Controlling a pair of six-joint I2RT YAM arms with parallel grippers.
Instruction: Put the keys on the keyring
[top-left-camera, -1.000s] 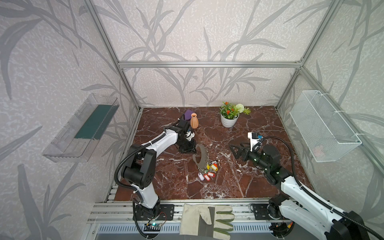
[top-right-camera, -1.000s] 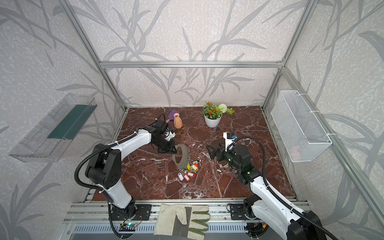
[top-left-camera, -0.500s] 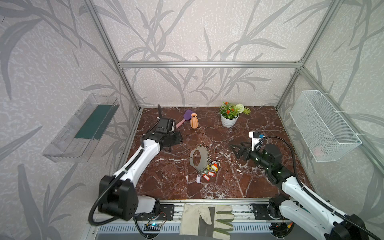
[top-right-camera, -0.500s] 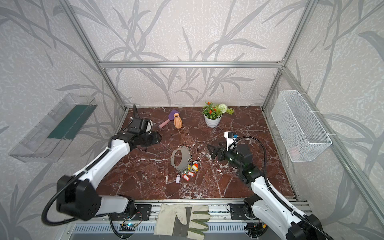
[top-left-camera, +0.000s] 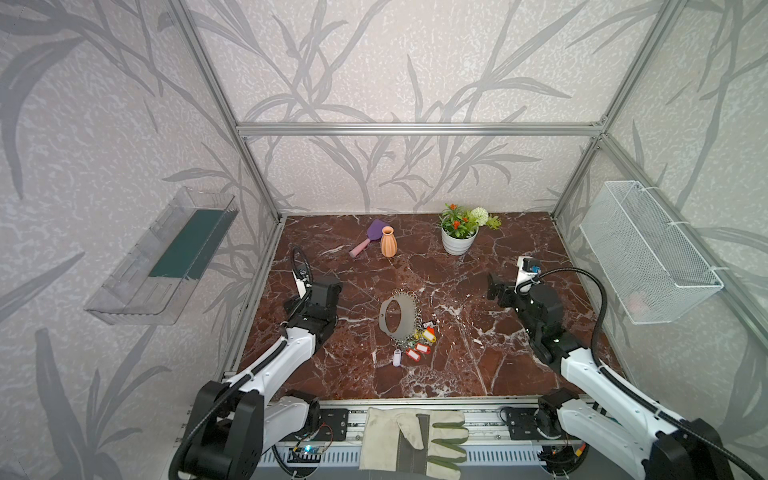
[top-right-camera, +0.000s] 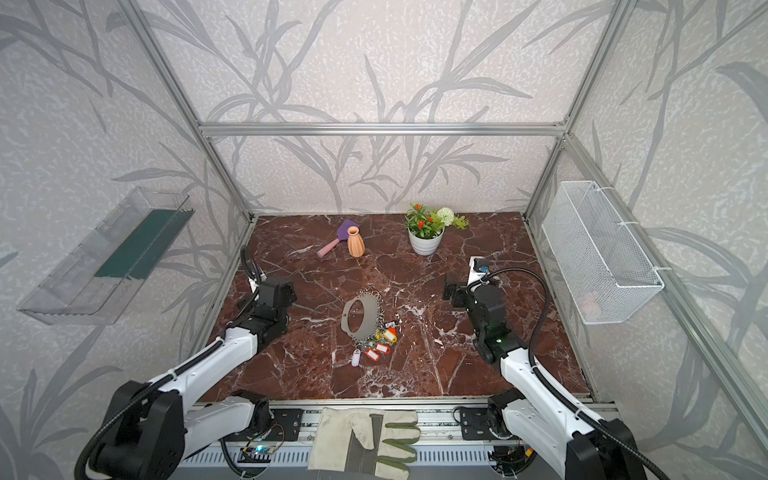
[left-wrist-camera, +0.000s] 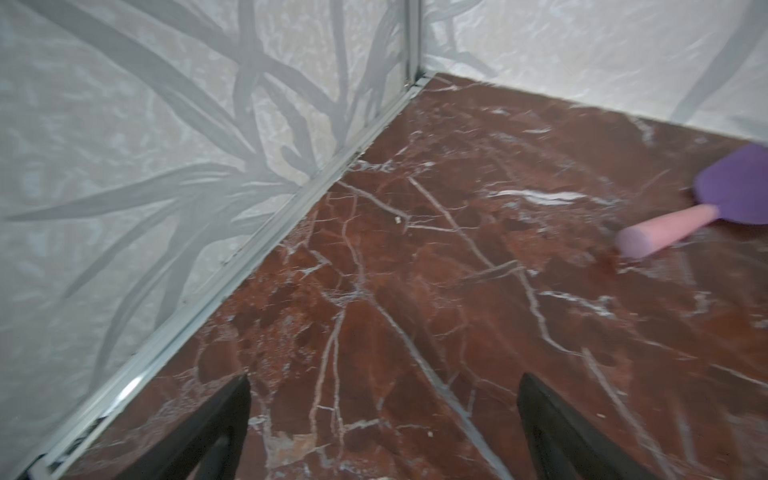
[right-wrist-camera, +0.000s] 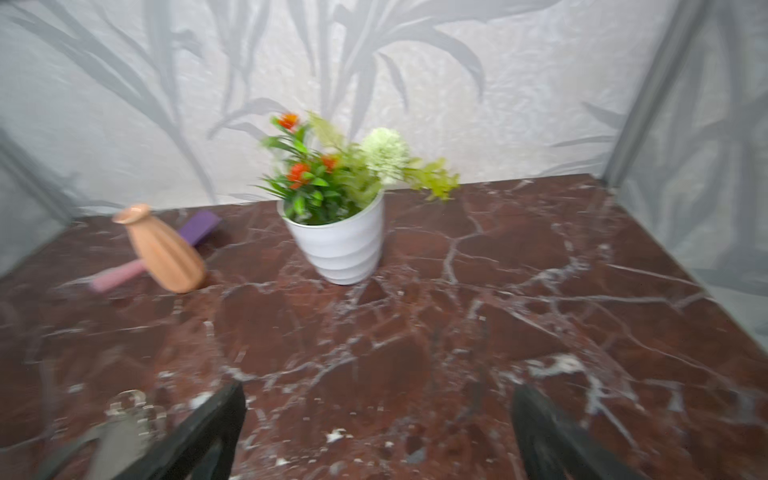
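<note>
1. Since a second ago the left fingers (left-wrist-camera: 224, 415) have gone from nearly shut beside the keyring (top-left-camera: 409, 322) to wide apart and empty. Their arm has swung back toward the left wall, and they now face bare surface (left-wrist-camera: 415, 291) and a purple spatula (left-wrist-camera: 665, 232).
2. Likewise spread, with nothing between them, the right fingers (right-wrist-camera: 220, 419) hover right of centre, well apart from the task's things (only a blurred bit of ring fringe shows at the edge of the right wrist view).
3. Between the two arms, the keyring lies flat on the surface in both top views, and neither arm touches it.
4. At its near end the keys (top-left-camera: 419, 343) cluster, their tags touching the fringe of small rings; the lilac one lies outermost.
5. My judgement is that the hooking looks done or nearly so, since no tag lies loose elsewhere. Whether each tag is truly threaded is too small to tell, so a check remains.
</note>
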